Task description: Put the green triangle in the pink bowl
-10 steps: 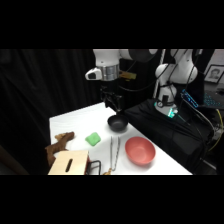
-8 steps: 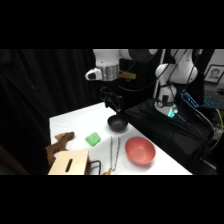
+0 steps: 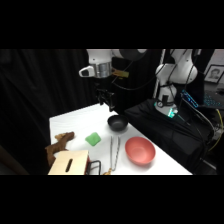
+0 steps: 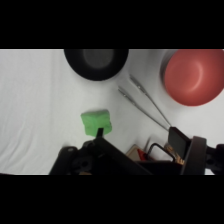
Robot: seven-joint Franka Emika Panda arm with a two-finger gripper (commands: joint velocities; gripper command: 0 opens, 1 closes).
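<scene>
The task is sitting at its start, judging by how things are lying. The green triangle (image 3: 93, 139) is resting on the white bench (image 3: 67, 122), out in the open, with nothing gripping it. The pink bowl (image 3: 139, 150) is standing empty, well apart from the triangle on the far side of the metal tongs (image 3: 114, 151), which are lying between the two. A black bowl (image 3: 117, 122) is sitting behind them, nearer the arm.

The pincer (image 3: 106, 99) is hanging high above the bench's back edge, well above the black bowl and not yet over the triangle. In the wrist view the triangle (image 4: 96, 122) is showing just beyond the dark linkage at the bottom, the black bowl (image 4: 96, 62) ahead of it and the pink bowl (image 4: 194, 76) off to the upper right, with the tongs (image 4: 145, 105) running slantwise between. The pincer is released; it is plainly not carrying anything.

Everything is left: reaching the triangle, grasping it, lifting it over the tongs and dropping it in the pink bowl.

Against the earlier side pictures, the arm has moved a little to the left; triangle and bowls are sitting in the same places.
</scene>
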